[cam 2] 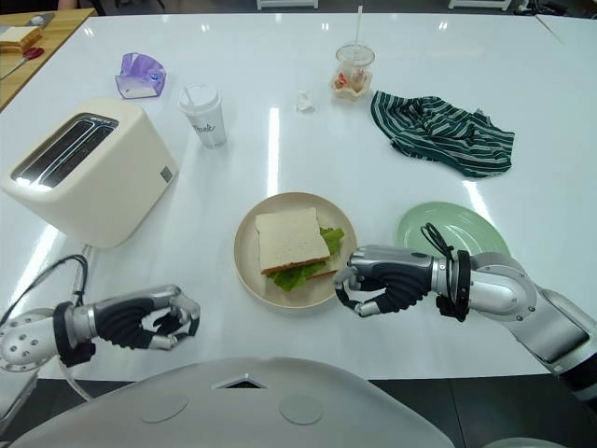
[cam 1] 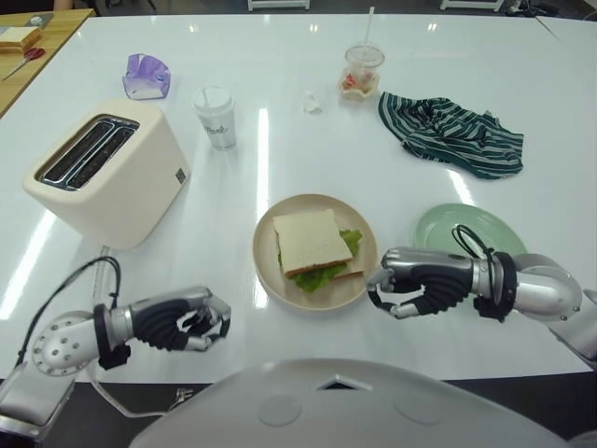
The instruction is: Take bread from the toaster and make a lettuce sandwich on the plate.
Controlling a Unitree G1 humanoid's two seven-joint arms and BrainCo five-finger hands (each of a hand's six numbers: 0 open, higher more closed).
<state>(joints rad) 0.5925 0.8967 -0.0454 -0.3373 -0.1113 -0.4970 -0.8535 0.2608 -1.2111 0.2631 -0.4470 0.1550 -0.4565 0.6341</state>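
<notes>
Both hands, right hand (cam 1: 418, 283) and left hand (cam 1: 183, 322), curl empty near the plate (cam 1: 270, 275); sandwich (cam 1: 314, 245) looks finished, toaster (cam 1: 107, 171) empty.

sandwich (cam 1: 315, 245): white bread over lettuce, flat on beige plate (cam 1: 270, 271) | cream toaster (cam 1: 107, 171): upright, left

The top bread slice (cam 1: 311, 240) is covering most of the lettuce (cam 1: 322, 277), which is peeking out only at its near and right sides. What is lying beneath is being hidden. The toaster (cam 1: 121, 187) slots are showing dark, their contents impossible to tell. The right hand (cam 1: 424, 280) and its wrist are hiding the green plate's (cam 1: 443, 224) near edge. The picture's edge is cutting off the far-left wooden worktop (cam 1: 51, 37)
</notes>
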